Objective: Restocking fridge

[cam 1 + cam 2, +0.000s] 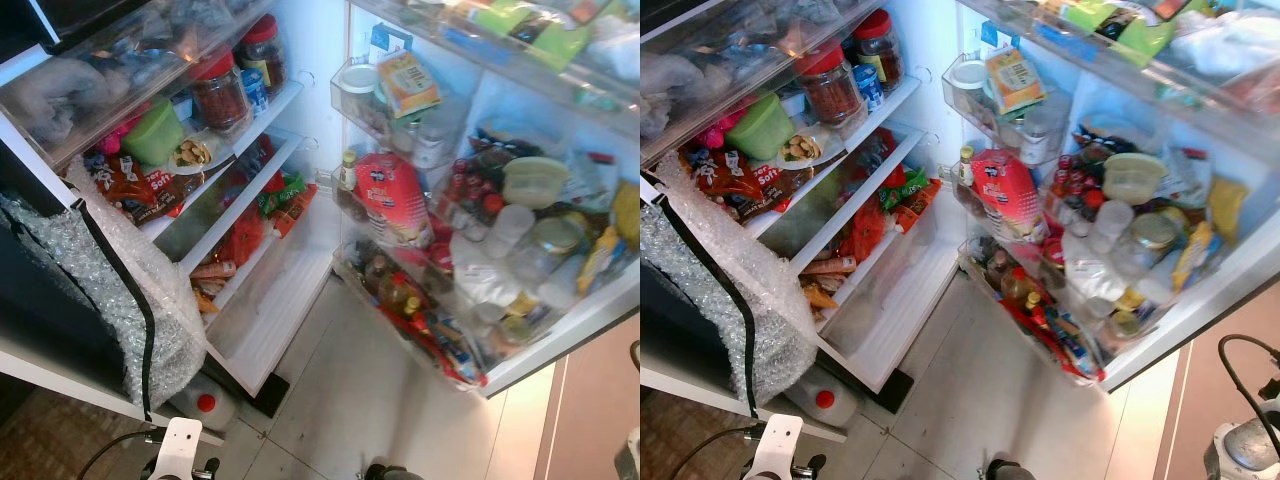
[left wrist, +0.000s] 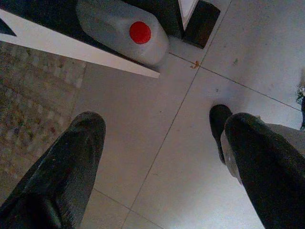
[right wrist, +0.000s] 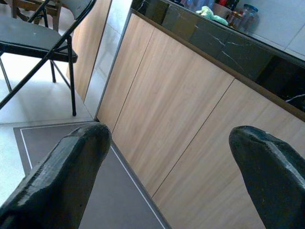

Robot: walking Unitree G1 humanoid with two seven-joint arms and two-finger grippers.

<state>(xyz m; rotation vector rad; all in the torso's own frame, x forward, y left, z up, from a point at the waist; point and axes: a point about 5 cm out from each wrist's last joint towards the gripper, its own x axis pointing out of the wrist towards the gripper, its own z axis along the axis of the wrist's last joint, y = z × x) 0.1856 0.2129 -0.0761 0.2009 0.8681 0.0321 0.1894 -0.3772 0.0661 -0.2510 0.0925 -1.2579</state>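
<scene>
Red-capped translucent plastic jug (image 2: 125,29) lies at the open white fridge's (image 1: 270,330) seven o'clock; likely heavy, slippery; grip its neck. Left gripper (image 2: 162,157) and right gripper (image 3: 167,167) hang spread wide, empty.

The red bread bag (image 1: 735,185) on the fridge shelf seemingly reads "Soft"

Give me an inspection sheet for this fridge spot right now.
Surface: pale tiled floor, bare before the fridge.
Job's things: fridge open; shelves and door racks crowded with jars, packets, bottles.
Clutter: red-capped jug on the floor; bubble wrap hanging at left.
Grippers: left claw open, empty, pointing at floor; right claw open, empty, facing wooden cabinets.
Cables: black cable at right.
Surroundings: folding chair, dark countertop.
</scene>
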